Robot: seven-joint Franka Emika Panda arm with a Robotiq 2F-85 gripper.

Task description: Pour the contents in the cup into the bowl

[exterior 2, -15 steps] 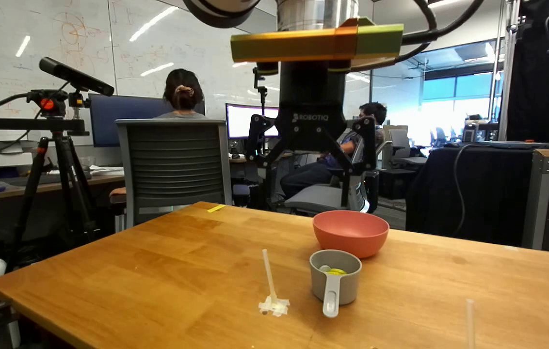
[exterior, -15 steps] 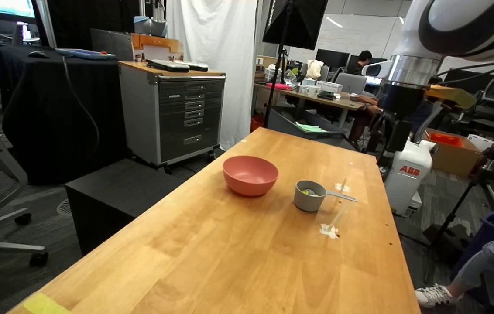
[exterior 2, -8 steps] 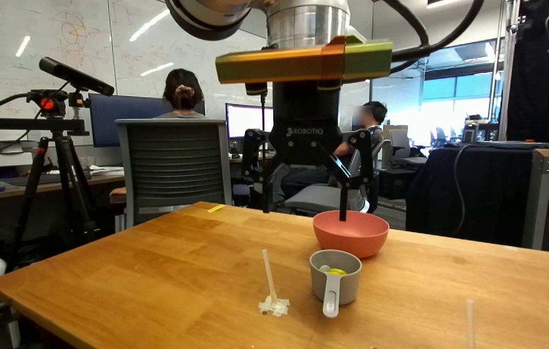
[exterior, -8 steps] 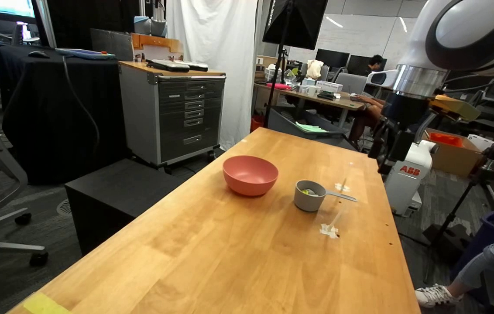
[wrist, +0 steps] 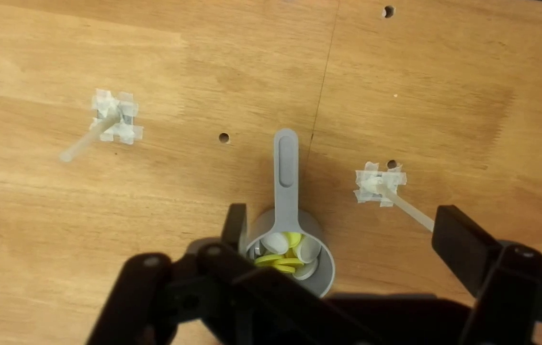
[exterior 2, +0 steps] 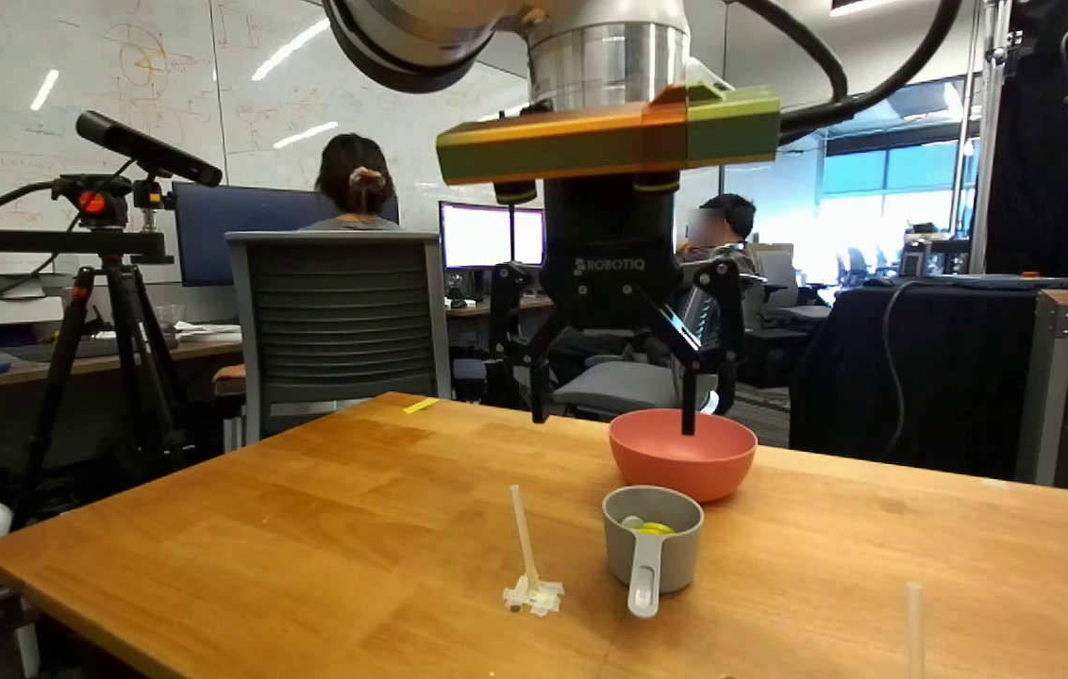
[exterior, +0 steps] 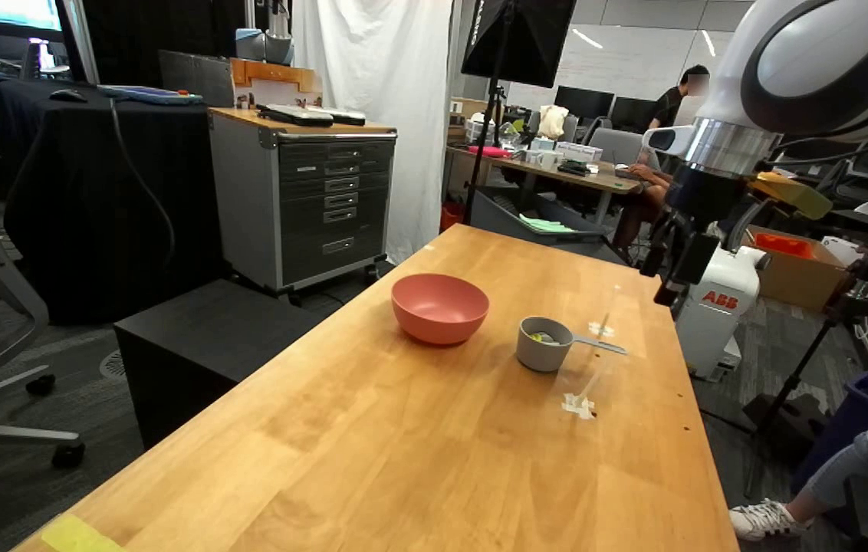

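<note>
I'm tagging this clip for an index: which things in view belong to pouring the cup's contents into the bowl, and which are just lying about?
Belonging to the job:
grey handled cup
yellow and pale pieces inside it
pink-red bowl
end effector, open

Not part of it:
two taped-down sticks
yellow strip
drawer cabinet
grey office chair

A drawer cabinet [exterior: 300, 203] stands before a white curtain [exterior: 407, 100].

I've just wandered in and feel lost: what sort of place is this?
Probably a robotics lab within an office: a robot arm hangs over a table, with a scribbled-on whiteboard and a lit monitor beyond.
</note>
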